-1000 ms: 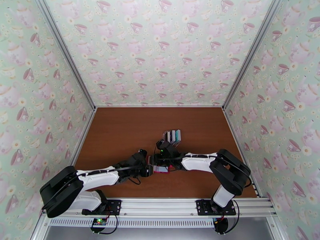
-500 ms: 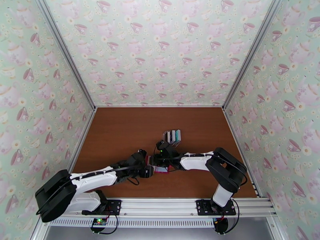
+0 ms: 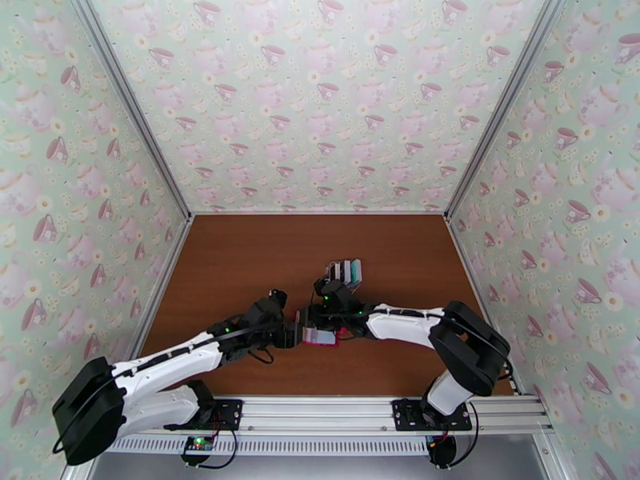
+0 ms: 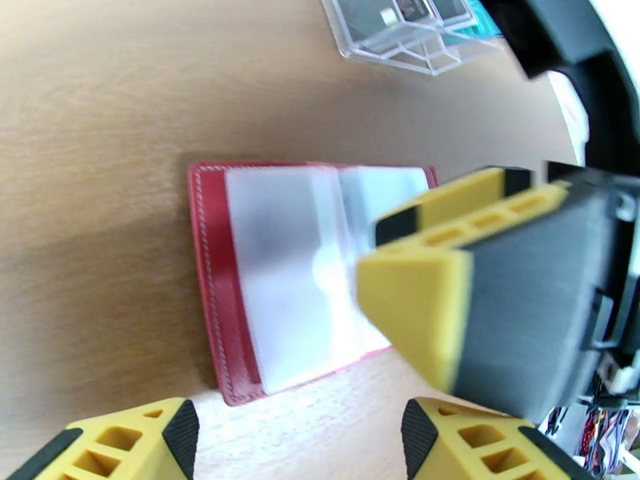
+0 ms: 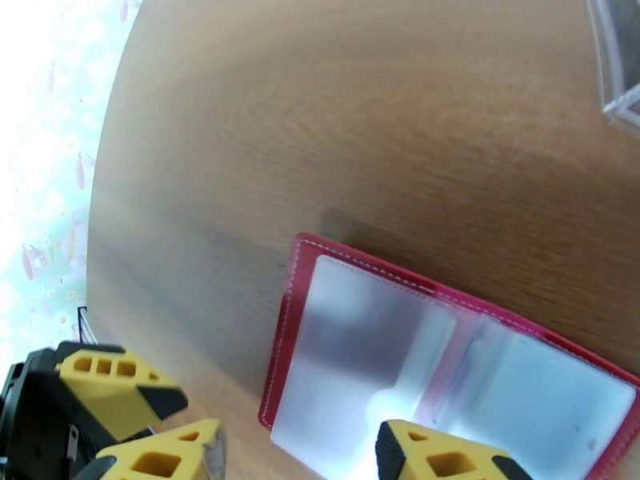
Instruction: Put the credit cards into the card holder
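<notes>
Your left gripper (image 4: 298,430) stands with jaws apart and empty; the card holder (image 4: 288,274) lies spread open on the counter (image 4: 96,154) just ahead of it. Your right gripper (image 5: 300,446), jaws also apart, hovers over the card holder from the opposite side.

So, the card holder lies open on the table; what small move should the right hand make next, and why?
Probably lift the right hand away from the card holder and reach to the clear rack for one of the credit cards. The holder lies open and flat, its pockets look empty, and both this hand and the left hand are open, holding nothing.
</notes>
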